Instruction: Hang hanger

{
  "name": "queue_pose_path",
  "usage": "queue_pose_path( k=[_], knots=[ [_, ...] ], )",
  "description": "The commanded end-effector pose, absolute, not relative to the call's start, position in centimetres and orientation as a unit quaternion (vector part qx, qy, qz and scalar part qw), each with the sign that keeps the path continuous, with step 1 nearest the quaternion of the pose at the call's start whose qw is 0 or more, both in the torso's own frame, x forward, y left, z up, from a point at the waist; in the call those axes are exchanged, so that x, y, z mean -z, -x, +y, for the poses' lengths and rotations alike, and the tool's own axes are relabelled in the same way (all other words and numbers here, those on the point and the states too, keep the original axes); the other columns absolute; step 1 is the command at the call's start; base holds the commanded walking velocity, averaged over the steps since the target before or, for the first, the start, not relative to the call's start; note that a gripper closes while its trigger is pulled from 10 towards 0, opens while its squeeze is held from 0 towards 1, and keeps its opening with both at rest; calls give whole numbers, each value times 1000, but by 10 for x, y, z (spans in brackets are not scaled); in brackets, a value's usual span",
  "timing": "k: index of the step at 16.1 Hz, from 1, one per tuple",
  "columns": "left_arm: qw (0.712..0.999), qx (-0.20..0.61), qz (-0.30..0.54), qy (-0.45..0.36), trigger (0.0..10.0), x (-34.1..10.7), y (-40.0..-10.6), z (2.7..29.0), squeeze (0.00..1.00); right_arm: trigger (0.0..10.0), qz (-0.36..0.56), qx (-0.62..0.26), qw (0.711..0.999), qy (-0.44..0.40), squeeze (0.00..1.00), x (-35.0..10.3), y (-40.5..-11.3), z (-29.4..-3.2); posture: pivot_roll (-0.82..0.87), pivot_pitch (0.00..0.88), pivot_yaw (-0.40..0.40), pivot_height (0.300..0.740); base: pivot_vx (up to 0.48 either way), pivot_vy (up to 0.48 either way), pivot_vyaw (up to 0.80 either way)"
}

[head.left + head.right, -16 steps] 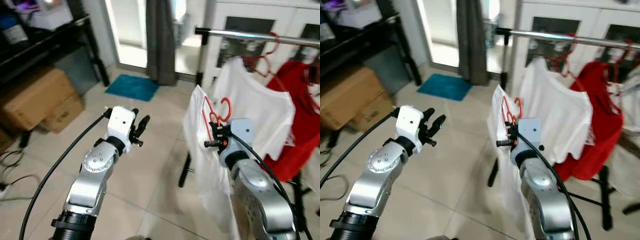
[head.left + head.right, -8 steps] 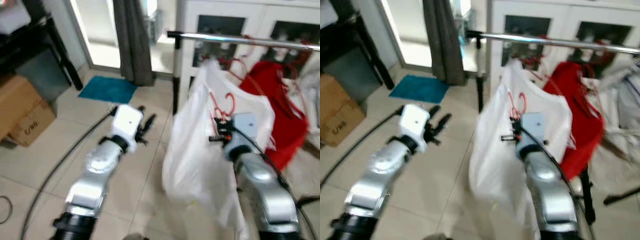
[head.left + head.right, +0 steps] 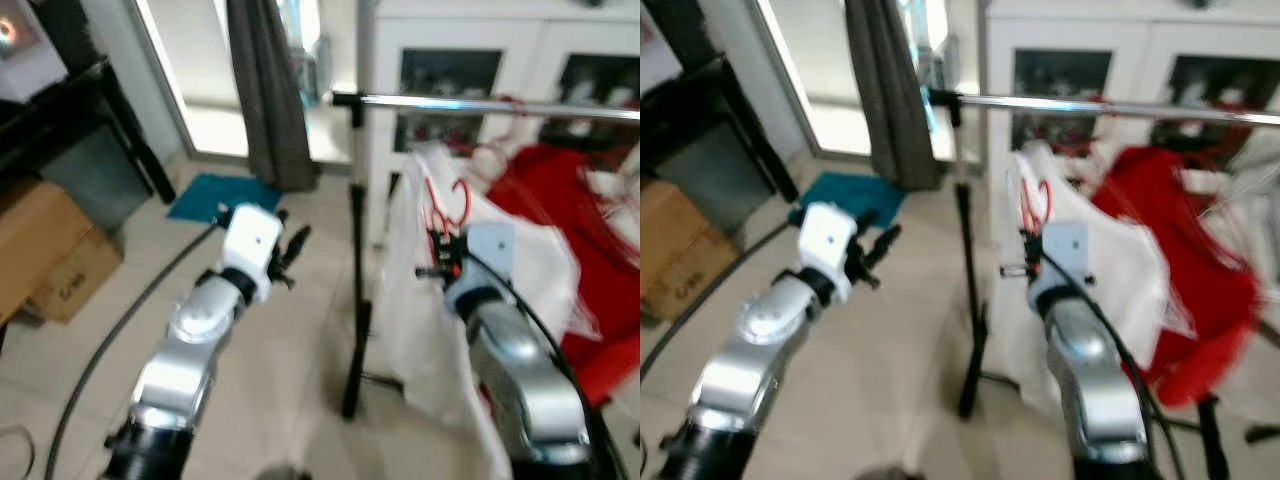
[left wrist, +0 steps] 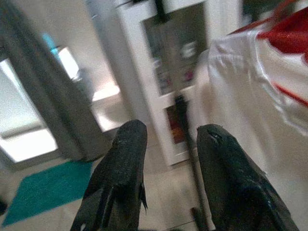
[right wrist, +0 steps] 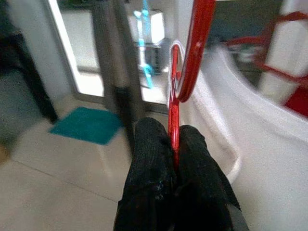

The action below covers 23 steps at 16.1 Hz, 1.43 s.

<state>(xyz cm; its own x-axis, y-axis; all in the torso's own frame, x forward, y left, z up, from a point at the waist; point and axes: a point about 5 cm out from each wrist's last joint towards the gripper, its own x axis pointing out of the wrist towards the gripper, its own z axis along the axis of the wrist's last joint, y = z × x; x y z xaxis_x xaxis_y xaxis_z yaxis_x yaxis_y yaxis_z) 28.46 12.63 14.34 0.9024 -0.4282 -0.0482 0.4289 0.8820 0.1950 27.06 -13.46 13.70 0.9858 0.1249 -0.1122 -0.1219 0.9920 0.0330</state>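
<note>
2 grippers up: right gripper (image 5: 174, 159) pinches red hanger (image 3: 447, 205) carrying white shirt (image 3: 420, 300); left gripper (image 4: 168, 159) spread, empty. Over the last second the rail (image 3: 480, 103) drew nearer, so the hook sits just below it. Judgement: lift-over next.

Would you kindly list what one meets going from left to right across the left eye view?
Cardboard box → teal mat → left gripper → rack's black upright post → red hanger held by the right gripper → red garment.
</note>
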Motion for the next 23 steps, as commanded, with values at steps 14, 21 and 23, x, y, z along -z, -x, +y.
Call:
queue_pose_path(
  k=[14,21,23],
  knots=[
    [920,385,-5,-71,10000,-156,-271,108,0,10000,-12,-48,999,-2,0,-183,-309,-145,15,18,74,740,176,0,0],
    [880,469,5,-72,10000,-161,-264,103,0,10000,17,-39,999,9,0,-191,-351,-146,23,0,81,740,0,0,0],
    [880,470,7,-73,10000,-161,-263,104,0,10000,26,-39,999,18,0,-190,-358,-145,24,0,80,740,0,0,0]
  ],
)
